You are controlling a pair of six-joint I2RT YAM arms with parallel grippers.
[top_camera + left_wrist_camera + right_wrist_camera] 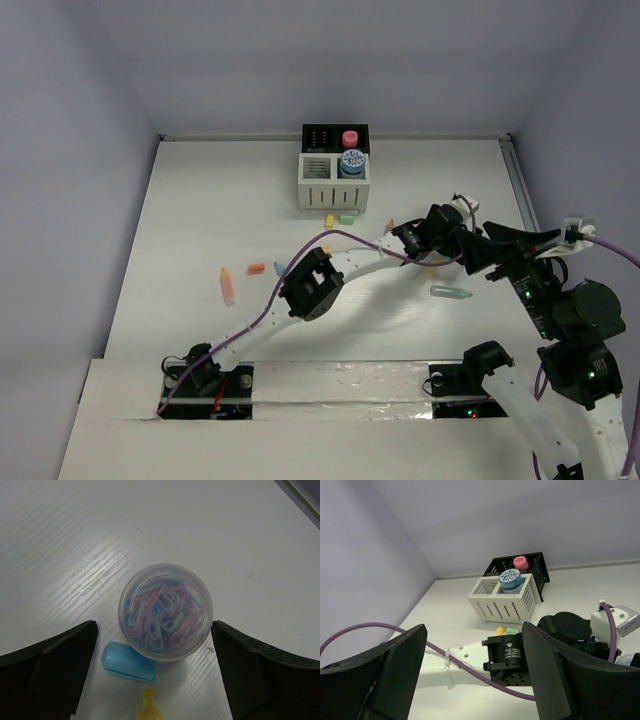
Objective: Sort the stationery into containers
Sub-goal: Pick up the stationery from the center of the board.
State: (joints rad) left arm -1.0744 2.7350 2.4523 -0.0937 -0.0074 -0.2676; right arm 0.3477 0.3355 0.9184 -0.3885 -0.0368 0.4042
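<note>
Left gripper (pixel 152 626) hovers over a clear round tub of coloured paper clips (pixel 165 611), jaws spread wide with a finger either side, gripping nothing. The tub stands upright on the white table (pixel 60 540). A blue stub (pixel 128 661) lies just beside its base at 7 o'clock and a yellow stub (pixel 148 707) at 6. In the top view this spot is toward 3 o'clock from the table's middle, and the tub seems hidden under the wrist. Right gripper (pixel 474 627) is likewise wide open and empty, raised, facing the organiser (pixel 490 605) at 12 o'clock. A blue-white roll (pixel 511 579) sits in its right white bin, a pink item (pixel 520 562) in the black bin behind. Step in hand, by my judgement: approach to grasp the tub. The next move calls for descending and closing on the tub's wall, clear of the blue stub.
</note>
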